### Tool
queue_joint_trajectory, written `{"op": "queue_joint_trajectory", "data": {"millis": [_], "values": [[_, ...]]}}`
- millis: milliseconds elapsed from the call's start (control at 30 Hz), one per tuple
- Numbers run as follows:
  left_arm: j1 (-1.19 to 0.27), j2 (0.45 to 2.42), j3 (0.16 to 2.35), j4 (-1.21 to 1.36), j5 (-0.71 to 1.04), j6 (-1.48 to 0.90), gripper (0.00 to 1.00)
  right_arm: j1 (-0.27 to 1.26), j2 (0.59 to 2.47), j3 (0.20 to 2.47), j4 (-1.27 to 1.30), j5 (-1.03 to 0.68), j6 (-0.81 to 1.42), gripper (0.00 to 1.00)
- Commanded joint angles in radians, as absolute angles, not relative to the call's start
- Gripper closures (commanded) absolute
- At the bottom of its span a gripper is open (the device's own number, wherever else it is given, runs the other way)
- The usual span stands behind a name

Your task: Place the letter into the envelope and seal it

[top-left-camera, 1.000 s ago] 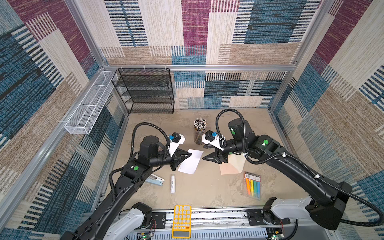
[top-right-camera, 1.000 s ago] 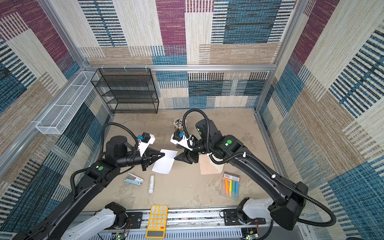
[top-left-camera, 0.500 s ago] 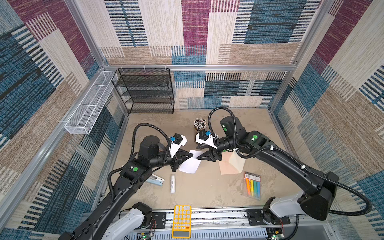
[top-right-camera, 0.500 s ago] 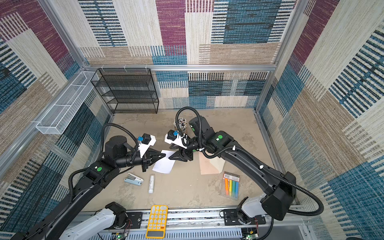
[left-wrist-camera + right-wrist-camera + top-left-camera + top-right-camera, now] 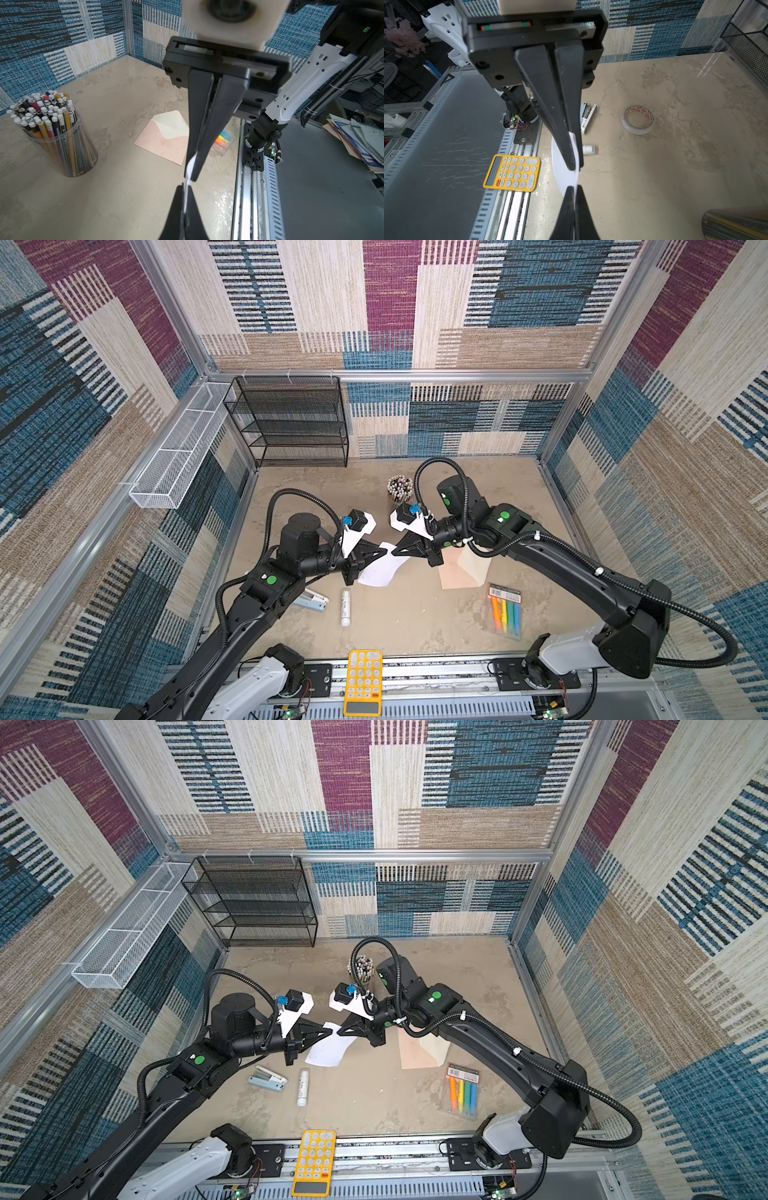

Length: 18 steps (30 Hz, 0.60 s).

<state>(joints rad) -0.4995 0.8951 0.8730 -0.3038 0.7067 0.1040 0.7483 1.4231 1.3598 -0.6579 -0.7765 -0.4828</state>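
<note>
Both the left gripper [image 5: 383,551] and right gripper [image 5: 397,551] pinch the letter [image 5: 376,572], jaws closed on its edge, tips nearly touching. The envelope [image 5: 457,577] lies flap-open behind the right gripper, under its arm.

I find the enclosure walls [image 5: 390,302] clad in woven patchwork fabric: blue, maroon, cream and tan blocks with striped bands. Aluminium framing [image 5: 415,375] runs up the corners and across the back wall. The work surface [image 5: 415,626] is mottled beige and evenly lit. A black mesh shelf rack [image 5: 291,423] stands against the back wall. A white wire basket [image 5: 174,460] hangs on the left wall.
</note>
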Motion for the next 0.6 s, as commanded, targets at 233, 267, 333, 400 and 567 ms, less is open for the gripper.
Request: {"op": "queue_joint_trajectory", "data": {"millis": [233, 267, 333, 400, 567], "values": [[-0.5, 0.924, 0.905, -0.234, 0.778, 0.074, 0.64, 0.747, 1.411, 1.355, -0.666, -0.796, -0.482, 1.0], [-0.5, 0.928, 0.912, -0.238, 0.779, 0.079, 0.66, 0.748, 1.41, 1.355, -0.669, -0.794, -0.483, 1.0], [-0.5, 0.934, 0.92, -0.238, 0.785, 0.088, 0.68, 0.746, 1.407, 1.353, -0.673, -0.789, -0.485, 1.0], [-0.499, 0.945, 0.929, -0.238, 0.804, 0.093, 0.73, 0.747, 1.404, 1.348, -0.676, -0.784, -0.488, 1.0], [-0.5, 0.971, 0.951, -0.274, 0.846, 0.108, 0.87, 0.746, 1.398, 1.344, -0.689, -0.765, -0.499, 1.0]]}}
